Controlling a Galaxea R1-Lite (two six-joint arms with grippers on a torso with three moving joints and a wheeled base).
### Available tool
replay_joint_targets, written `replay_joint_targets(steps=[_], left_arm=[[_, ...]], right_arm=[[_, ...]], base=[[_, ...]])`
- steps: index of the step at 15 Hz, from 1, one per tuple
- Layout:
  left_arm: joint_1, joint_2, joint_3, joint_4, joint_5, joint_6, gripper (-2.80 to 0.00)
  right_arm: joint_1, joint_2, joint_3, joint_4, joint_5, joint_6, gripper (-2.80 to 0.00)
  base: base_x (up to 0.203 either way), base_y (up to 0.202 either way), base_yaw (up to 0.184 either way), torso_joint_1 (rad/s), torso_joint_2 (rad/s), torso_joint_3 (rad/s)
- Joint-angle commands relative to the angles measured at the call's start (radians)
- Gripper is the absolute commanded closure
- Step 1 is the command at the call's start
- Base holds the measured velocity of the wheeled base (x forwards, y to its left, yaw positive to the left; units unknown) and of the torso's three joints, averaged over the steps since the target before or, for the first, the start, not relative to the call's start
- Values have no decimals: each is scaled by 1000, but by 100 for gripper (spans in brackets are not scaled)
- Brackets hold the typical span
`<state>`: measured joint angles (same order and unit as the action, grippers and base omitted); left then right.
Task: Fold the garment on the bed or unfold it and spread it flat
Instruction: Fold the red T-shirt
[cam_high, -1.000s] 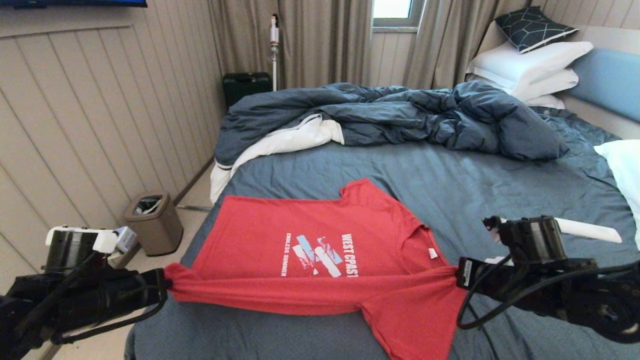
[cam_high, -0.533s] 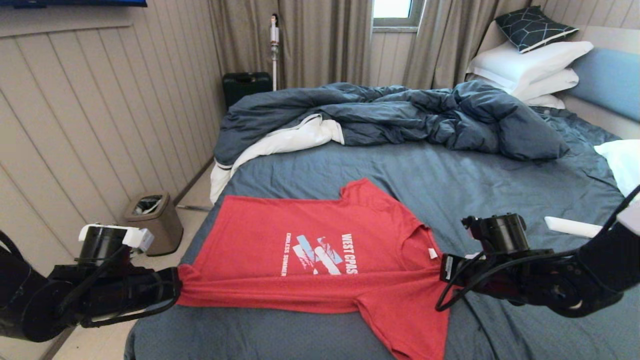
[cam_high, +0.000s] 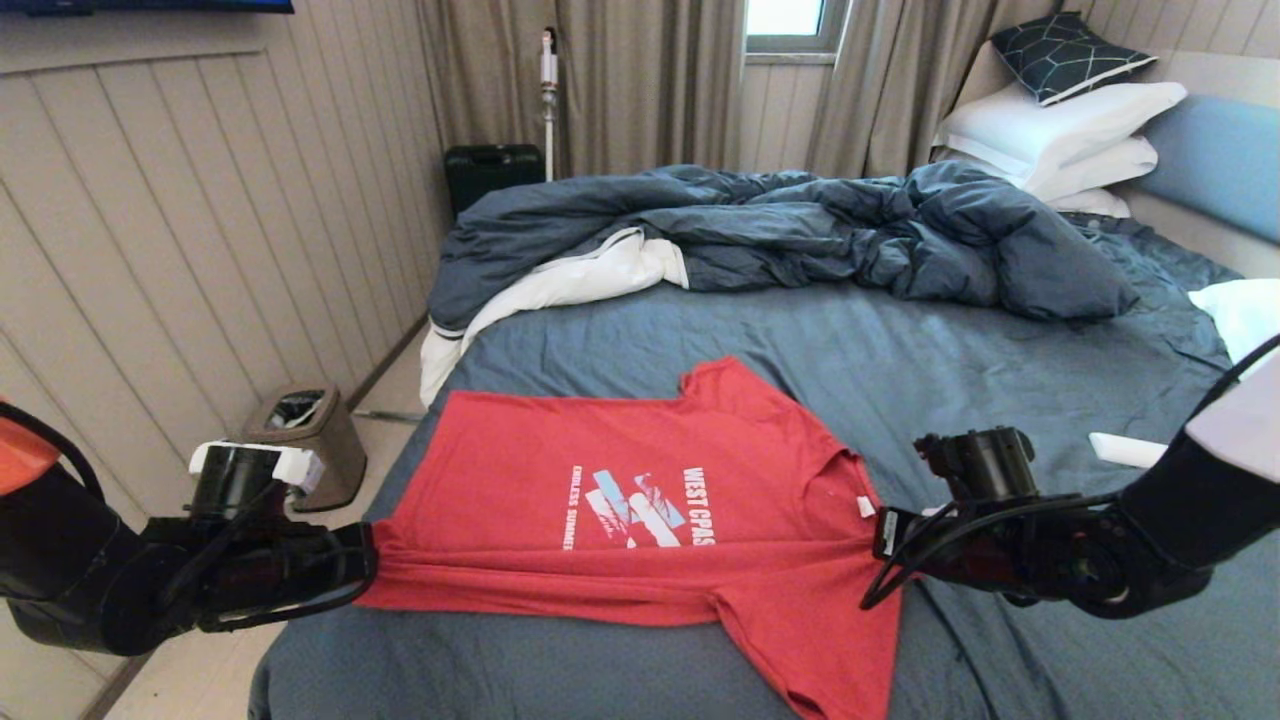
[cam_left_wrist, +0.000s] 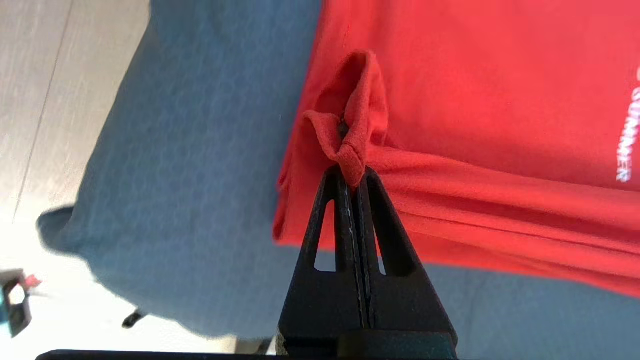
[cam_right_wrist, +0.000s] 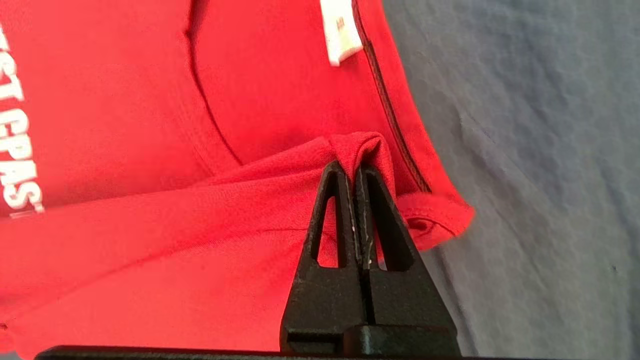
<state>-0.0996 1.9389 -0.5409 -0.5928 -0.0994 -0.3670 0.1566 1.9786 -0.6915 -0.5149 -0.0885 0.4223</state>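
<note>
A: Where is the garment (cam_high: 620, 500)?

B: It lies on the near part of the bed (cam_high: 900, 370), on the smooth slate-blue sheet. It is a red short-sleeved T-shirt of soft knit cloth with white lettering and a white and pale-blue graphic. Its near edge is turned over into a long ridged fold running from one side to the other, and one sleeve hangs toward the front edge of the bed.

A: And the left gripper (cam_left_wrist: 352, 175)?

B: It is at the hem end of that fold, by the bed's left edge. Its black wedge-shaped fingers (cam_left_wrist: 330, 220) are pressed together on a bunched tuck of red cloth.

A: The right gripper (cam_right_wrist: 356, 172)?

B: It is at the collar end, just beside the white neck label (cam_right_wrist: 340, 32). Its fingers (cam_right_wrist: 325, 220) are likewise clamped tight on a rolled pinch of the fabric.

A: Behind it?

B: A rumpled dark blue duvet (cam_high: 800, 235) with white lining.
</note>
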Motion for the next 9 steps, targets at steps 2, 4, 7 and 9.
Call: replay_joint_targets(steps=[2, 4, 7, 9], left_arm=[[0, 31, -13, -24, 0, -4, 0], [0, 37, -14, -25, 0, -7, 0], [0, 38, -6, -24, 0, 1, -280], [0, 39, -11, -27, 0, 0, -280]], right_arm=[[4, 6, -9, -2, -2, 1, 0], [4, 6, -11, -1, -2, 1, 0], [0, 8, -9, 0, -2, -7, -280], [0, 6, -9, -1, 0, -14, -280]], base=[[0, 0, 0, 0, 0, 0], [0, 0, 0, 0, 0, 0], [0, 0, 0, 0, 0, 0], [0, 0, 0, 0, 0, 0]])
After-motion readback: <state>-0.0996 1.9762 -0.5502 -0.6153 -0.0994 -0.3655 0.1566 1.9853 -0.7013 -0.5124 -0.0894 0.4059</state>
